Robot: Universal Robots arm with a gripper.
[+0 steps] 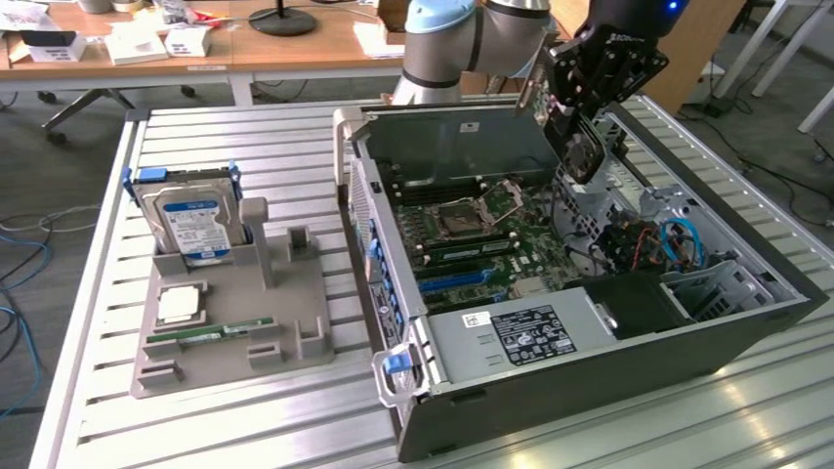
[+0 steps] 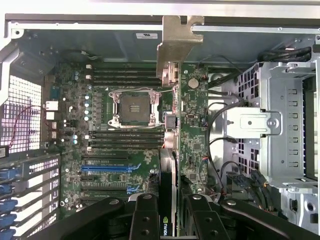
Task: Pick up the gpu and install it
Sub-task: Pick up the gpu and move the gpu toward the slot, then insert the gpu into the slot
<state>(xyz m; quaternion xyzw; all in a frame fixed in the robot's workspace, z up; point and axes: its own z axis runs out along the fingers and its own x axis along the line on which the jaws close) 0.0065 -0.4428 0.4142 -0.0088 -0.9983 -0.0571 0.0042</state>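
Gripper [image 1: 581, 147] [image 2: 171, 220], jaws pinching gpu [image 1: 577, 117] [image 2: 168, 170], above and aside of blue PCIe slot [image 2: 107, 168]. Judgement: align edge w/ slot, keep card square.

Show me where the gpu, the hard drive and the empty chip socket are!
gpu [image 1: 583, 149]: exterior view, on its dark face.
hard drive [image 1: 195, 223]: exterior view, on its blue-white label.
chip socket [image 2: 132, 106]: wrist view, on the middle of its square opening.
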